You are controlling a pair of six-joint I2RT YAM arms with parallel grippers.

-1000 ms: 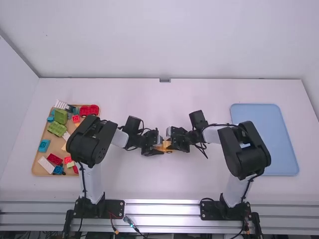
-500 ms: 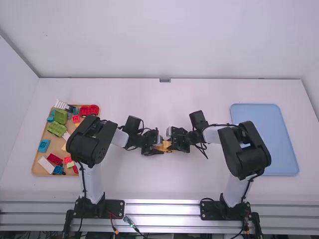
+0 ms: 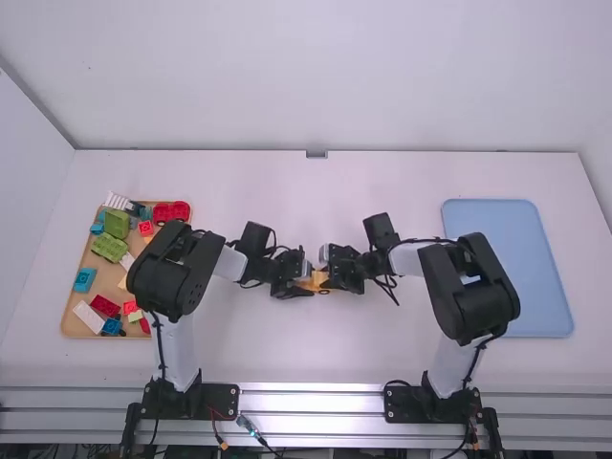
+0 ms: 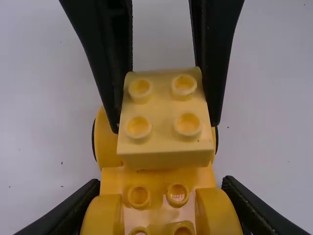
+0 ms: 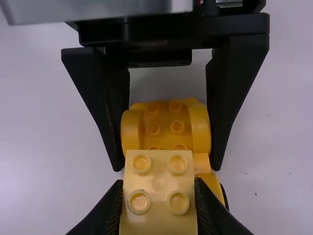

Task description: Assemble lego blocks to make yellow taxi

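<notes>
Clasping orange wheeled base [image 4: 157, 203] in left gripper [image 3: 305, 284]. Pinching pale-yellow block [image 4: 164, 106] in right gripper [image 3: 330, 279], overlapping one end of base.

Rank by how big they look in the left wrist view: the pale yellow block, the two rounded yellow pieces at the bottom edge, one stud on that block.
1. Pale yellow block
2. Rounded yellow pieces, too alike to rank
3. One stud

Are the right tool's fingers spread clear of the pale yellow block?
No, the right tool has one finger against each side of the pale yellow block.
</notes>
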